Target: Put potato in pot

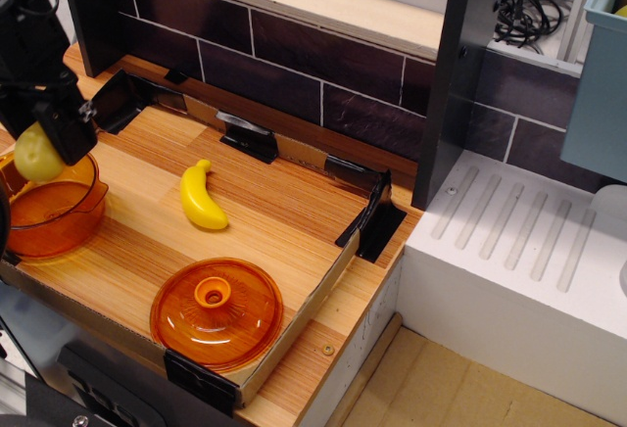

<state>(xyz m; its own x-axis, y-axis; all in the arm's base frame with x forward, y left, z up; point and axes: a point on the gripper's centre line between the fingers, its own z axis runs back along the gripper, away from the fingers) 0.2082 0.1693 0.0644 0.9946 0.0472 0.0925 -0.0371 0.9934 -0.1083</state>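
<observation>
There is only one view, looking down from the front right. The potato (37,156) is small, pale yellow and lumpy, roughly egg-shaped, its long axis running near upright with the rounder end down. The black fingers (45,143) are closed on the potato, gripping its upper part; its top is hidden behind them. It hangs over the pot (49,213), above the far rim, not touching it as far as I can see. The pot is translucent orange, round and deep, with a lip facing right; its left side is cut off by the picture edge. It sits at the left end of a wooden counter (265,216). A yellow banana (201,197) lies near the middle, pointing away from me, and an orange lid (217,312) with a knob rests at the near edge.
</observation>
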